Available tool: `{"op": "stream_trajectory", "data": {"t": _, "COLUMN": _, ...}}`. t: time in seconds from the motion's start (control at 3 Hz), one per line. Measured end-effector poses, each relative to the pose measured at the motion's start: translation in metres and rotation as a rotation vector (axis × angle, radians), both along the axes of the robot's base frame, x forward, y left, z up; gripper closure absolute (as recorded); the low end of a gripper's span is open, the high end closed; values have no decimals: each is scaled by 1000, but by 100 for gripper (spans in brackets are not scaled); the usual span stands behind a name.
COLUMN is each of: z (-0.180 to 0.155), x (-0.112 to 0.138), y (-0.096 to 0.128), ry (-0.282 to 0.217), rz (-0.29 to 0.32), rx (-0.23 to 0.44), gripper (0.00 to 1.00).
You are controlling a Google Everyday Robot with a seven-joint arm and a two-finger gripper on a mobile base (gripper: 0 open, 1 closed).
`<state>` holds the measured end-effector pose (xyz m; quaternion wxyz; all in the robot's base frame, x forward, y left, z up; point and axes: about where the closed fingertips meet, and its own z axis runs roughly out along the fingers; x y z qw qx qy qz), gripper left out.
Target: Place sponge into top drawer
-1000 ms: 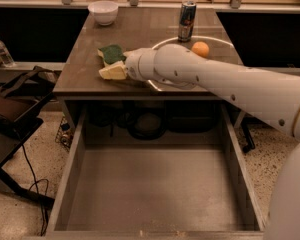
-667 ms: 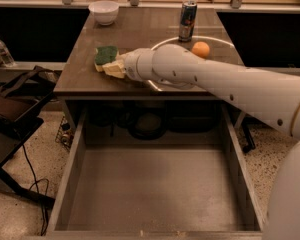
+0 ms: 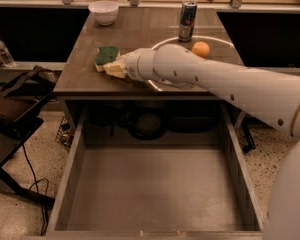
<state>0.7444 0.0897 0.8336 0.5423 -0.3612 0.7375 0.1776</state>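
Observation:
The sponge, dark green on top with pale yellow foam below, lies flat on the left part of the brown table top. My gripper is at the sponge's near right edge and touches it, low over the table. My white arm reaches in from the right across the table's front. The top drawer is pulled out wide below the table's front edge. Its flat grey bottom is bare.
A white bowl stands at the back left of the table. A dark can stands at the back middle. An orange ball sits by a round white rim behind my arm. A dark chair and a water bottle are at the left.
My gripper has stayed in place and closed, up against the sponge. The sponge has shifted slightly left.

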Motion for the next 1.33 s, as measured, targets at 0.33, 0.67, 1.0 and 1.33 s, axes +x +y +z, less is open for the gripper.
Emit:
{"op": "stream_trajectory", "data": {"t": 0.33, "z": 21, "x": -9, "y": -14, "ry": -13, "rz": -11, "rx": -44, "gripper": 100}}
{"op": "stream_trajectory", "data": {"t": 0.67, "z": 62, "x": -26, "y": -43, "ry": -42, "rz": -44, "rx": -81, "gripper": 100}}
{"op": "stream_trajectory", "data": {"t": 1.0, "z": 103, "x": -69, "y": -94, "ry": -28, "rz": -38, "rx": -101, "gripper": 100}}
{"op": "stream_trajectory", "data": {"t": 1.33, "z": 117, "x": -122, "y": -166, "ry": 7, "rz": -33, "rx": -159, "gripper": 100}}
